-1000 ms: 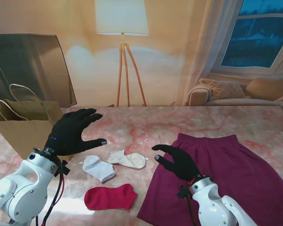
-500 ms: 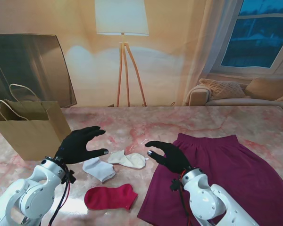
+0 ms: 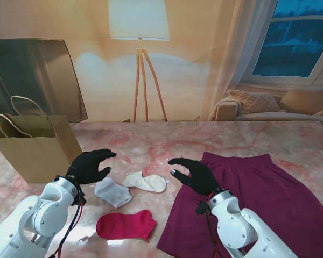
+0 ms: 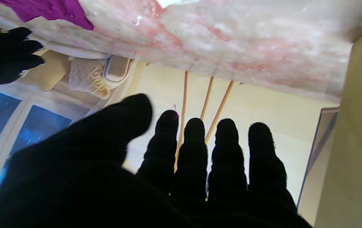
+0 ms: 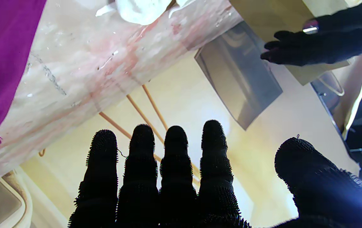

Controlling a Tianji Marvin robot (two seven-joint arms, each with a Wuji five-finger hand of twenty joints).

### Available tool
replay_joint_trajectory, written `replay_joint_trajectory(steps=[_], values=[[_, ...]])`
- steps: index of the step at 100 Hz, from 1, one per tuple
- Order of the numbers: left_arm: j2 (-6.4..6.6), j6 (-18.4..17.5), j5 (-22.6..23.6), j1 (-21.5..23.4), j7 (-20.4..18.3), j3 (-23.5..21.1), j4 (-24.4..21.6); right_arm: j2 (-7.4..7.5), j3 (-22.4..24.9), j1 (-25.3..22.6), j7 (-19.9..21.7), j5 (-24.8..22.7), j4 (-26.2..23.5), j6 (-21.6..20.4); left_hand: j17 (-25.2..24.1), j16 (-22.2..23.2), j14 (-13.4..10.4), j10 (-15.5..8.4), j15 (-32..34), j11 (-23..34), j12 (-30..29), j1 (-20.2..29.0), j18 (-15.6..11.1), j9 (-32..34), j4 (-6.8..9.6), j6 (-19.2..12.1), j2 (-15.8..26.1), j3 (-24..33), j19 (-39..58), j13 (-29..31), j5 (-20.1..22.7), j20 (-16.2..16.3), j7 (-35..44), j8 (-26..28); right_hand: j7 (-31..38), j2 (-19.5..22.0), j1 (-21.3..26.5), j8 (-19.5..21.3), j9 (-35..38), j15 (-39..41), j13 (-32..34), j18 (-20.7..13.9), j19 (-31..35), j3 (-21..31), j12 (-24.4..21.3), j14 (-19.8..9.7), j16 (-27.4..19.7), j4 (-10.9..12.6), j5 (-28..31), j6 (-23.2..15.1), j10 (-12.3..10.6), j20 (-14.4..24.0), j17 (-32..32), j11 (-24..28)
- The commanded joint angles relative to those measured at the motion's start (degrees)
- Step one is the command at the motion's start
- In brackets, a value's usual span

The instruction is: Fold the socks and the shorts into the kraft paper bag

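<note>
Both hands hover with fingers spread, holding nothing: the left hand (image 3: 90, 165) just above the white ankle sock (image 3: 112, 192), the right hand (image 3: 194, 174) at the near left edge of the magenta shorts (image 3: 247, 193). A cream sock (image 3: 146, 181) and a red sock (image 3: 125, 225) lie between them on the table (image 3: 151, 142). All are light, limp cloth (likely to slide on polished marble), best pinched at a cuff or waistband. The kraft paper bag (image 3: 35, 146) stands far left.

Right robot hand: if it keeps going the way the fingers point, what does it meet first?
Probably nothing. The right robot hand points to the back and a little left above bare marble table, toward the lamp backdrop. Height is unclear.
</note>
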Motion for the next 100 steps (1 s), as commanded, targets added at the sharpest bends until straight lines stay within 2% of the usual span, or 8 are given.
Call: replay_joint_trajectory(steps=[1, 14, 26, 43, 74, 85, 92, 100], values=[[0.45, 0.41, -1.1, -0.4, -2.02, 0.26, 1.35, -0.01, -0.06, -1.81, 0.4, 0.22, -0.88, 0.08, 0.12, 0.8, -0.09, 1.33, 0.91, 1.38, 0.5, 5.63, -1.19, 1.61, -1.9, -1.24, -3.12, 7.24, 1.09, 1.47, 1.18, 1.41, 1.82, 0.97, 0.07, 0.24, -0.4, 0.07, -0.77, -0.44, -0.23, -1.78, -0.16, 0.53, -0.14, -1.02, -0.68, -2.12, -1.68, -0.12, -0.13, -1.43, -0.14, -0.05], [1.06, 1.46, -0.46, -1.62, -5.36, 0.92, 2.83, 0.27, 0.74, -3.21, 1.08, -0.15, -2.15, 0.18, 0.89, 0.97, -0.45, 0.7, 1.69, 2.5, 0.61, 18.1, -1.26, 2.01, -4.16, -2.06, -8.66, 14.71, 2.28, 2.35, 0.66, 1.9, 4.2, 1.45, 0.17, 0.35, -0.38, 0.14, -0.74, -0.24, 0.03, -1.08, 0.31, 0.45, 0.05, -0.94, -0.35, -2.14, -1.65, -0.14, -0.17, -1.24, -0.01, 0.31], [1.45, 1.72, 0.71, -3.08, -6.62, 2.06, 5.09, 0.34, 1.16, -3.72, 1.38, -0.15, -2.72, 0.22, 1.35, 1.1, -0.77, 0.37, 2.27, 3.38, 0.55, 25.25, -1.41, 1.78, -4.2, -2.4, -6.89, 10.83, 2.94, 2.74, -0.73, 2.14, 4.74, 1.58, 0.22, 0.42, -0.35, 0.18, -0.67, -0.12, 0.29, -0.6, 0.97, 0.38, 0.19, -0.74, -0.09, -2.15, -1.57, -0.08, -0.26, -0.89, 0.21, 0.59], [1.72, 2.48, 1.98, -5.29, -6.92, 4.13, 8.98, 0.3, 1.15, -3.57, 1.38, 0.03, -2.75, 0.17, 2.43, 1.65, -0.51, 0.1, 3.32, 4.26, 0.48, 22.69, -0.94, 1.67, -6.8, -2.38, -5.6, 4.32, 4.64, 3.8, -3.42, 2.88, 3.41, 0.85, 0.24, 0.47, -0.3, 0.23, -0.72, 0.04, 0.54, -0.11, 1.77, 0.37, 0.33, -0.35, 0.28, -2.13, -1.58, -0.19, -0.12, -0.4, 0.51, 0.85], [2.31, 2.06, 6.02, -7.28, -6.4, 7.02, 13.17, 0.26, 0.79, -3.28, 1.43, 0.35, -2.41, 0.16, 4.96, 8.76, 0.14, -1.11, 8.42, 5.17, 1.16, 9.62, 3.54, 4.01, -7.04, -1.89, -8.59, 1.58, 19.15, 9.25, -4.69, 12.28, 2.64, 0.23, 0.28, 0.54, -0.26, 0.32, -0.61, 0.27, 1.09, 1.28, 3.24, 0.25, 0.45, -0.07, 0.85, -2.13, -1.58, -0.35, -0.31, 0.74, 0.89, 1.14], [2.6, 2.14, 8.57, -7.77, -6.16, 7.94, 14.26, 0.31, 0.79, -3.35, 1.59, 0.32, -2.35, -0.17, 6.95, 11.69, -0.04, -1.31, 10.12, 6.13, 2.42, 8.93, 3.2, 5.56, -7.09, -1.46, -8.64, 1.55, 24.9, 10.62, -5.2, 17.55, 2.41, 0.1, 0.26, 0.58, -0.24, 0.33, -0.61, 0.31, 1.28, 1.68, 3.77, 0.23, 0.46, 0.04, 1.02, -2.13, -1.65, -0.32, -0.31, 1.21, 1.1, 1.16], [2.7, 2.08, 9.68, -8.34, -5.32, 8.75, 15.5, 0.33, 0.82, -3.37, 1.66, 0.37, -2.31, -0.35, 8.0, 12.88, -0.25, -1.77, 10.59, 7.05, 3.76, 11.51, 2.51, 6.72, -7.06, -1.77, -7.81, 1.83, 27.92, 10.84, -5.06, 20.06, 2.75, 0.26, 0.27, 0.61, -0.14, 0.35, -0.52, 0.37, 1.48, 1.78, 3.97, 0.28, 0.46, 0.1, 1.13, -2.11, -1.59, -0.32, -0.32, 1.43, 1.18, 1.18], [2.82, 1.84, 10.56, -9.24, -4.51, 9.75, 17.08, 0.33, 0.85, -3.37, 1.8, 0.57, -2.28, -0.48, 8.67, 13.19, -0.48, -2.27, 10.79, 7.5, 4.3, 13.5, 2.24, 7.56, -6.93, -1.9, -7.55, 2.42, 28.94, 11.3, -5.0, 20.8, 3.02, 0.4, 0.29, 0.84, 0.32, 0.37, -0.45, 0.41, 1.65, 1.92, 4.09, 0.44, 0.46, 0.06, 1.22, -2.1, -1.57, -0.61, -0.3, 1.6, 1.21, 1.19]])
